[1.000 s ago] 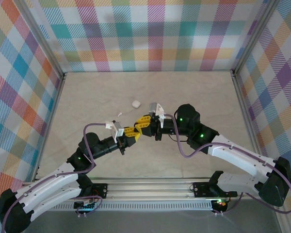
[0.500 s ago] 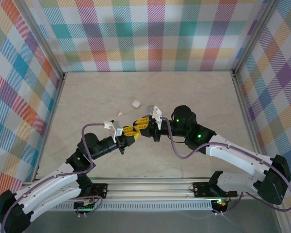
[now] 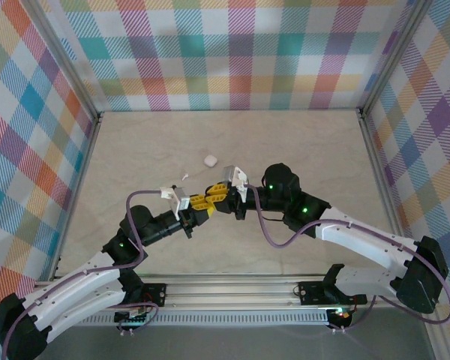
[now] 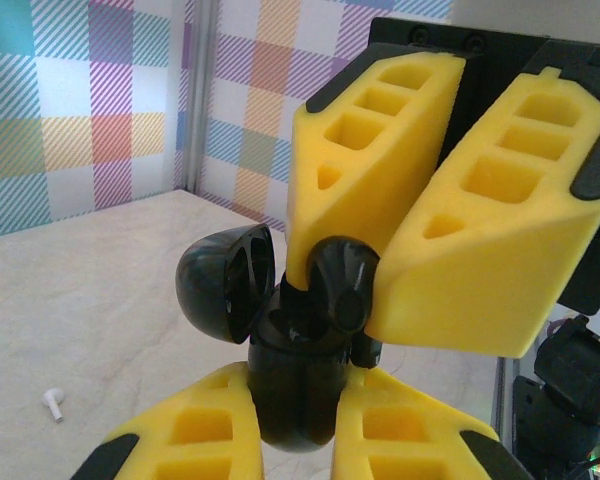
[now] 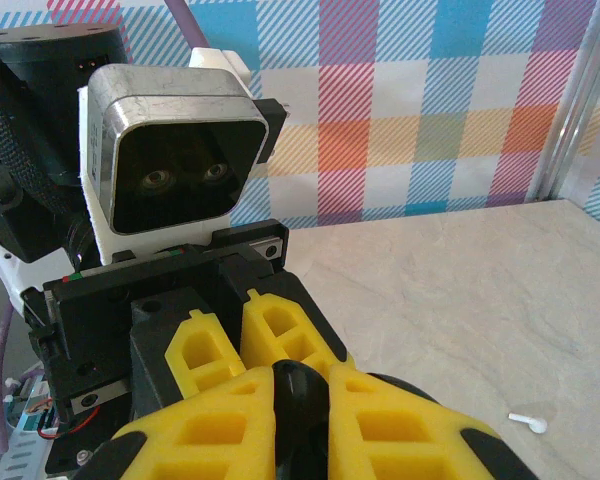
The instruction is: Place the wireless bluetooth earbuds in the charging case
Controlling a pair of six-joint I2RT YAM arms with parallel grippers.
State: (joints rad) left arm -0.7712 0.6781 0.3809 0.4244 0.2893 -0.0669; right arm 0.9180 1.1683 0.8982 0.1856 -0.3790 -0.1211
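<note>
Seat light, slippery black earbud [image 4: 346, 298], pinched in right gripper [image 4: 338, 292], gently into rigid charging case [image 4: 290, 355] clamped at its base by left gripper [image 4: 294, 412].

Bright, even light all round, looks like it's coming from overhead. In the top view there are just faint soft shadows under the arms [image 3: 75, 289] on the table [image 3: 150, 142]. In the left wrist view, the glossy black case [image 4: 290, 390] picks up small pale glints. The yellow fingers [image 5: 400, 430] along the bottom edge of the right wrist frame look a bit soft.
</note>
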